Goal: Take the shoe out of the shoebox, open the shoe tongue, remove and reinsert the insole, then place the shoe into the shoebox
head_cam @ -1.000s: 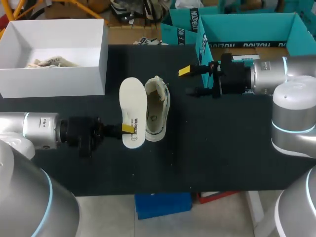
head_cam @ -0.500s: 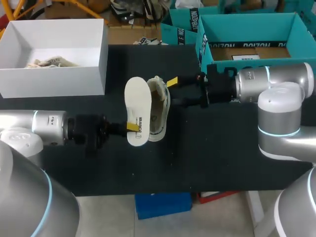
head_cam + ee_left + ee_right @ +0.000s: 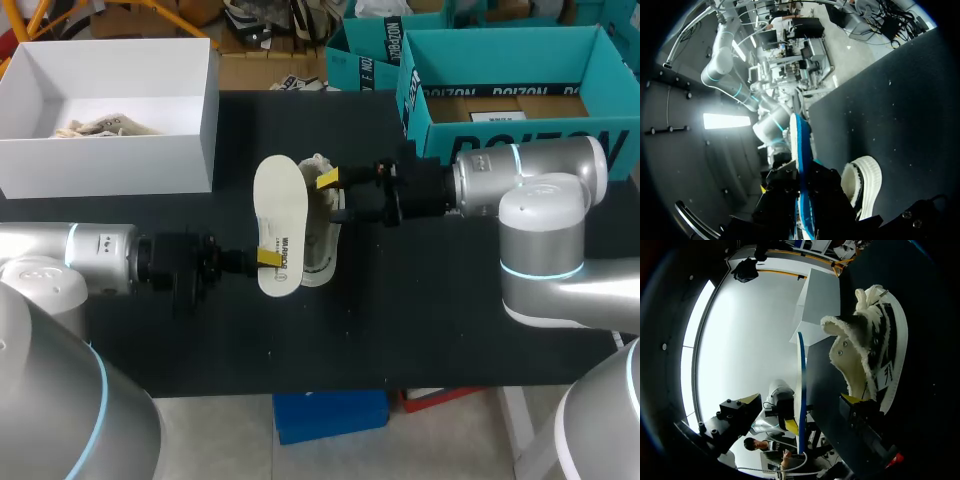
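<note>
As left pincer (image 3: 265,258) clamps the insole (image 3: 280,215), right pincer (image 3: 332,197) gapes, hovering above the shoe (image 3: 318,262)

Desk (image 3: 400,320), free room: bare surface from 3 through 6 to 7 o'clock of the shoe (image 3: 318,250).
Obstacles: white shoebox (image 3: 110,165) at 10 o'clock; teal box (image 3: 412,100) at 2 o'clock; insole (image 3: 280,225) just beside the shoe at 9 o'clock.

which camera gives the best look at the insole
The head view: the insole shows its whole broad face there, beside the shoe. Both wrist views catch it only edge-on, as a thin strip.
</note>
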Controlling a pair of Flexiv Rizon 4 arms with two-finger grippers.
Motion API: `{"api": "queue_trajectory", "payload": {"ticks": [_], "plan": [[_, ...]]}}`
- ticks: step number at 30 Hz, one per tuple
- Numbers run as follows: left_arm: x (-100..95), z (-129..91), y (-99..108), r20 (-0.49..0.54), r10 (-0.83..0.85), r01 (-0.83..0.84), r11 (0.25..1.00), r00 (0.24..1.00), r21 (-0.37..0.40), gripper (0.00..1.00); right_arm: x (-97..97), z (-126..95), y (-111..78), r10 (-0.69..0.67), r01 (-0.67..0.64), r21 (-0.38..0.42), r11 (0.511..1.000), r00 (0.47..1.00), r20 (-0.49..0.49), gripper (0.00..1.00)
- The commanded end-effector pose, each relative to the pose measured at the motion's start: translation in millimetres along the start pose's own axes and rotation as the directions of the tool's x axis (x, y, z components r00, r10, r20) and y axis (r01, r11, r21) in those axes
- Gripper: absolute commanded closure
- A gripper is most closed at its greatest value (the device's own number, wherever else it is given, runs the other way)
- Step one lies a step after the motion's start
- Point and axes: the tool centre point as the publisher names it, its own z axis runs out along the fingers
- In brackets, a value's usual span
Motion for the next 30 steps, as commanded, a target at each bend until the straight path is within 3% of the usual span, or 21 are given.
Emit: {"api": "queue_trajectory", "payload": {"ticks": [1, 6, 10, 18, 27, 30], "plan": [[-0.2, 1.4, -2.4, -0.003, 0.003, -0.003, 1.000, 1.000, -0.010, 1.00, -2.7, 15.2, 3.5, 0.001, -0.001, 0.016, 1.000, 1.000, 0.001, 0.00], [-0.2, 1.4, -2.4, -0.003, 0.003, -0.003, 1.000, 1.000, -0.010, 1.00, -2.5, 24.3, 2.5, -0.002, 0.002, 0.037, 0.999, 1.000, -0.002, 0.00], [-0.2, 1.4, -2.4, -0.003, 0.003, -0.003, 1.000, 1.000, -0.010, 1.00, -2.5, 29.6, 2.3, -0.003, 0.003, 0.050, 0.999, 1.000, 0.004, 0.13], [-0.2, 1.4, -2.4, -0.003, 0.003, -0.003, 1.000, 1.000, -0.010, 1.00, -5.8, 40.9, -4.3, 0.000, 0.000, 0.066, 0.998, 1.000, 0.005, 0.22], [-0.2, 1.4, -2.4, -0.003, 0.003, -0.003, 1.000, 1.000, -0.010, 1.00, -13.2, 54.1, -18.5, 0.020, -0.019, 0.080, 0.997, 1.000, -0.006, 0.48], [-0.2, 1.4, -2.4, -0.003, 0.003, -0.003, 1.000, 1.000, -0.010, 1.00, -13.4, 57.0, -18.8, 0.021, -0.020, 0.085, 0.996, 1.000, -0.009, 0.53]]}}
